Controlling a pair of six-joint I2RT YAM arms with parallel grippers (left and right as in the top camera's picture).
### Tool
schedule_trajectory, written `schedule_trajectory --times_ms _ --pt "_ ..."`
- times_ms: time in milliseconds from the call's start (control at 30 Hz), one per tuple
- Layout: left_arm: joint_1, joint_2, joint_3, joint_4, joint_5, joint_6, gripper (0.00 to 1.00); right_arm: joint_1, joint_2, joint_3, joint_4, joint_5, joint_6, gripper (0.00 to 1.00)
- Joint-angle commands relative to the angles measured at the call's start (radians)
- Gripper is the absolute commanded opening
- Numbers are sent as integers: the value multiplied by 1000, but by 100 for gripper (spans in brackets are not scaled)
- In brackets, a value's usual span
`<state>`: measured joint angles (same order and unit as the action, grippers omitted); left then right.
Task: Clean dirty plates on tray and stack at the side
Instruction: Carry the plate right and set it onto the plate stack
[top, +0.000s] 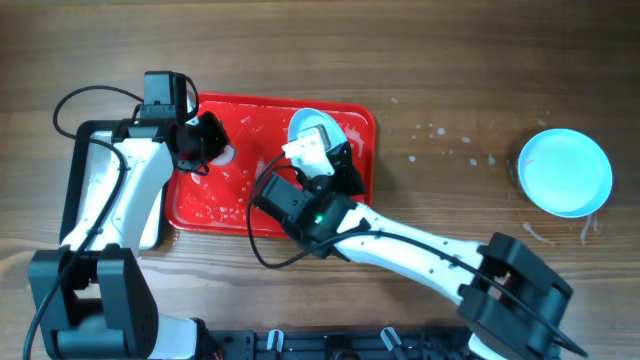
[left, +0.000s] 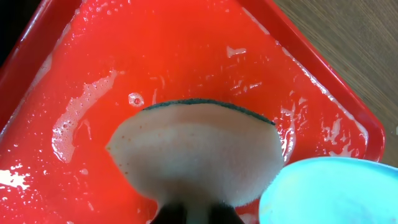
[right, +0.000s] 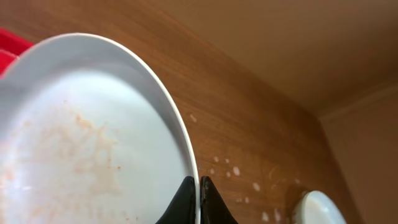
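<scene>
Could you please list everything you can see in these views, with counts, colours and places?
smeared plate: one, pale mint-blue with reddish smears, held over the tray's right end
far plate: one, pale mint-blue, flat on the table at far right
tray: one, red, wet and foamy, left of centre
sponge: one, pale with a dark green face, over the tray
pan: one, silvery with a black rim, left of the tray under the left arm
droplets: several, whitish, between the tray and the far plate
table: one, brown wood
left gripper: shut on the sponge
right gripper: shut on the smeared plate's rim
</scene>
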<state>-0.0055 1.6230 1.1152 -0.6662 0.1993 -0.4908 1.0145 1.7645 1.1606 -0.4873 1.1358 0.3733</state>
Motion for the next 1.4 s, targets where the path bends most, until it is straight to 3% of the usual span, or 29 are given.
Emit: schedule_trajectory --times_ms 0,100,233,333,467,567,733,900,1367 --pt "1 -19 -4 4 -14 24 4 -74 -202 3 -4 -142 96 4" --pt "1 -19 -4 4 -14 24 4 -225 -383 3 -98 -334 228 4" --pt "1 -19 -4 4 -14 24 4 -530 -595 3 -313 -526 402 4" --pt "1 -19 -4 4 -14 24 4 -771 -691 -10 -383 -595 419 4" --pt "1 -19 -4 3 -14 24 4 -1067 -750 -72 -374 -747 408 4" --pt "1 -18 -4 4 -14 24 4 -1307 -753 -145 -288 -895 306 4" --pt "1 -19 -5 3 -14 24 4 -1597 -710 -265 -167 -1012 280 4" --pt "1 -18 -4 5 -14 24 4 -1715 -601 -357 -24 -1018 285 4" --pt "1 -19 -4 3 -14 24 5 -1725 -251 -370 123 -1003 318 4"
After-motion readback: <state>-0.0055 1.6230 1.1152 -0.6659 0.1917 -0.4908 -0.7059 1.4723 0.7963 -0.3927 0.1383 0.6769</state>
